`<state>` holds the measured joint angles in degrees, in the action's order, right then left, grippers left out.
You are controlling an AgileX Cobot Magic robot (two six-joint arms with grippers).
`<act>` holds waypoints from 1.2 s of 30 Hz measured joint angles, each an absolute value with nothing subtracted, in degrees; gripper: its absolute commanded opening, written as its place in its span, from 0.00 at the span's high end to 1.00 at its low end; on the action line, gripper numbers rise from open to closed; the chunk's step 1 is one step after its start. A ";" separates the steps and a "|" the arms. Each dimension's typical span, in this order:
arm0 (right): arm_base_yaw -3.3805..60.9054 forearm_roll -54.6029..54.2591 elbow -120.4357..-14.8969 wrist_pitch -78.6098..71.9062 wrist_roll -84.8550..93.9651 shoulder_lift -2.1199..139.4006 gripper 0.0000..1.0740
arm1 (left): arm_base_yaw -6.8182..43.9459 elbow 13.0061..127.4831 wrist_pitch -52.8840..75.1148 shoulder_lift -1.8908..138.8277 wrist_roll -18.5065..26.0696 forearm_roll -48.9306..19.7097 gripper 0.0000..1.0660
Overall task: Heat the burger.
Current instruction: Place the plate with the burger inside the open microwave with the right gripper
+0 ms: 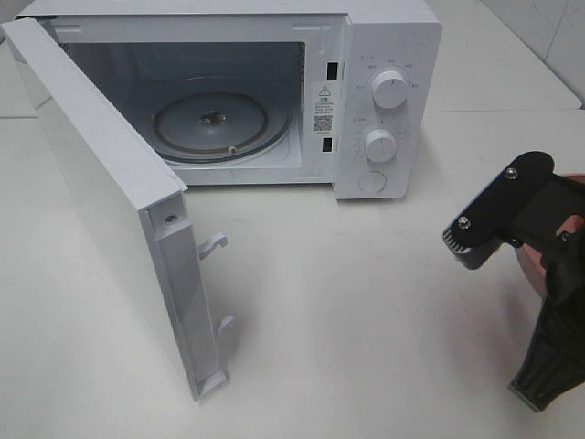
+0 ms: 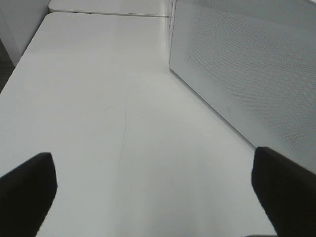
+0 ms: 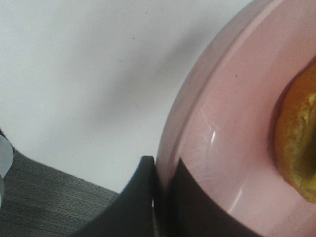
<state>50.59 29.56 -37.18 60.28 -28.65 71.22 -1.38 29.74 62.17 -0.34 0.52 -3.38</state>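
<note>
The burger (image 3: 297,143) shows only as a golden-brown edge lying on a pink plate (image 3: 222,123) in the right wrist view. My right gripper (image 3: 155,170) is shut on the rim of that plate, one dark finger inside and one outside. From the high camera the same gripper (image 1: 547,249) sits at the right edge of the table with a sliver of the plate (image 1: 528,267) showing beside it; the burger is hidden there. My left gripper (image 2: 155,180) is open over bare table, its two fingertips far apart with nothing between them.
The white microwave (image 1: 384,101) stands at the back with its door (image 1: 101,201) swung wide toward the front left. Its glass turntable (image 1: 210,123) holds nothing. The door's perforated panel (image 2: 247,74) is close beside the left gripper.
</note>
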 measured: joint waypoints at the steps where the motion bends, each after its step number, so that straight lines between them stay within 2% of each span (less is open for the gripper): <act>1: 52.60 29.62 -37.18 61.48 -28.25 70.36 1.00 | -1.38 29.74 62.17 -0.34 0.52 -3.38 0.06; 16: 65.78 28.65 -37.13 65.20 -18.51 64.06 1.00 | -1.38 29.74 62.17 -0.34 0.52 -3.38 0.06; 36: 66.98 28.13 -36.67 60.10 4.70 63.71 1.00 | -1.38 29.74 62.17 -0.34 0.52 -3.38 0.06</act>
